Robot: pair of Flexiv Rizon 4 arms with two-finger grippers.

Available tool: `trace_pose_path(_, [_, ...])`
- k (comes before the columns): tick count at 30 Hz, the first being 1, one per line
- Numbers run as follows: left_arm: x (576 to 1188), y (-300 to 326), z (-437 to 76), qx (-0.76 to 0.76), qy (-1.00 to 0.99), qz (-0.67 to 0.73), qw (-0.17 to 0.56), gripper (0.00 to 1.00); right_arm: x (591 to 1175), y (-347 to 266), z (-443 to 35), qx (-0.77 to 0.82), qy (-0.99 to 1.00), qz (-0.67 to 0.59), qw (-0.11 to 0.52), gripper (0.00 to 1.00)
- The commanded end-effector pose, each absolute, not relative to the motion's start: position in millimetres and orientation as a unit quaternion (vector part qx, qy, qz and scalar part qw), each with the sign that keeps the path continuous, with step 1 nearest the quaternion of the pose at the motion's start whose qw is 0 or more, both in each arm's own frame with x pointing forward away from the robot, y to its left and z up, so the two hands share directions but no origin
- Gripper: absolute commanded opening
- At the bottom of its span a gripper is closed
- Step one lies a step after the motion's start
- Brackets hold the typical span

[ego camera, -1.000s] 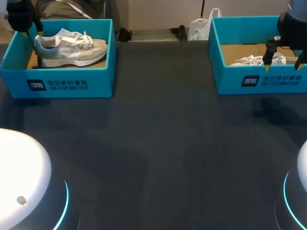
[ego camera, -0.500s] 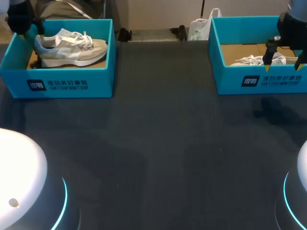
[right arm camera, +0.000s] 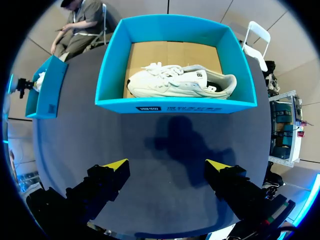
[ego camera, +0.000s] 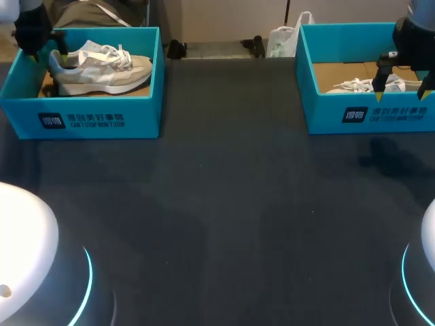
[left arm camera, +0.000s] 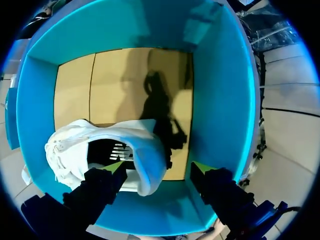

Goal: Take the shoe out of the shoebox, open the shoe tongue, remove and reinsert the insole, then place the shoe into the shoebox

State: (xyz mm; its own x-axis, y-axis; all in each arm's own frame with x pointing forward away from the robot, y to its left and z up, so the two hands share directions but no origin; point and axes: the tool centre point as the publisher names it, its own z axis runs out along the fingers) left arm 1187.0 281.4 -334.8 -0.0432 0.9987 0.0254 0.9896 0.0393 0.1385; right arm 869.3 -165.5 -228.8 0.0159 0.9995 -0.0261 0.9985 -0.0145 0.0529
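From the head view, your left gripper [ego camera: 45, 47] sits at the far left corner of the dark grey tabletop [ego camera: 224, 204], lowered into the left open-topped teal cardboard shoebox [ego camera: 88, 119] at the heel end of the pale grey-and-white sneaker [ego camera: 102, 68]. That sneaker lies on its sole inside the box, toe pointing towards the middle of the table. From here you cannot tell how the jaws stand. At the far right, your right gripper [ego camera: 401, 95] hangs in front of the near wall of the right open-topped teal cardboard shoebox [ego camera: 380, 115], jaws spread wide. A white lace-up sneaker [ego camera: 360, 85] lies in that box.

In the left wrist view, your left gripper [left arm camera: 159, 167] is open wide inside the left shoebox [left arm camera: 220, 100]. The heel of the pale grey-and-white sneaker [left arm camera: 145, 150] stands between the fingers. One yellow tip is at the shoe's collar opening, while the other is well clear of the heel, near the box wall. Nothing is clamped.

In the right wrist view, your right gripper [right arm camera: 167, 165] is wide open over bare tabletop [right arm camera: 175, 145], holding nothing. Ahead of it stands the right shoebox [right arm camera: 175, 106], with the white lace-up sneaker [right arm camera: 182, 82] lying along it on the brown cardboard floor.
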Motion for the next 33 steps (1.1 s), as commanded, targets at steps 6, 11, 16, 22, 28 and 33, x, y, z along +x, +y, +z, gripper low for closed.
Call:
trace_pose_path(6, [1201,283,-355,0.691,0.721,0.043,0.023,0.82,869,-165,-229,0.713,0.701,0.009,0.029,1.00])
trace_pose_path(11, [1200,282,-368,0.692,0.721,0.035,0.015,0.82,869,-165,-229,0.713,0.701,0.009,0.029,1.00])
trace_pose_path(16, [1198,282,-377,0.691,0.722,0.028,0.005,0.83,869,-165,-229,0.713,0.701,0.009,0.029,1.00])
trace_pose_path(22, [1197,283,-385,0.684,0.729,0.022,-0.004,0.70,869,-165,-229,0.713,0.701,0.009,0.029,1.00])
trace_pose_path(28, [1196,282,-385,0.684,0.729,0.019,-0.006,0.48,869,-165,-229,0.713,0.701,0.009,0.029,1.00])
trace_pose_path(33, [1194,283,-385,0.682,0.731,0.017,-0.014,0.46,869,-165,-229,0.713,0.701,0.009,0.029,1.00])
